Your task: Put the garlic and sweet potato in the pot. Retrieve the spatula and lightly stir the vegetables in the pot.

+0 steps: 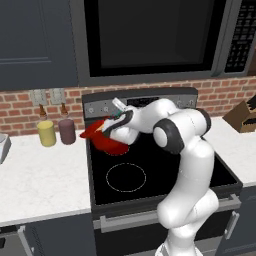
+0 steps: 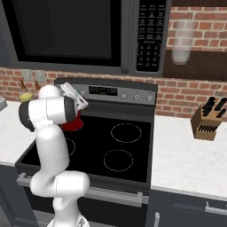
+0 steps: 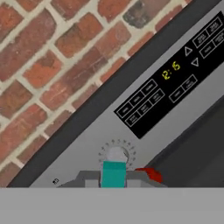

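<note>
Teal handle of the spatula (image 3: 113, 174) sits clenched in the tool (image 3: 114, 180) at the bottom centre of the hand view, aimed at the stove's control panel (image 3: 170, 83). The red pot (image 1: 107, 142) rests on the cooktop, left of centre. The handle is probably stiff, light and thin; a firm mid-handle hold should stop it twisting.

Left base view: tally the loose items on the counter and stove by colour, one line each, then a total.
Yellow: 1, the yellow jar
Maroon: 1, the maroon jar
Red: 1, the pot
Tan: 1, the knife block
Total: 4
</note>
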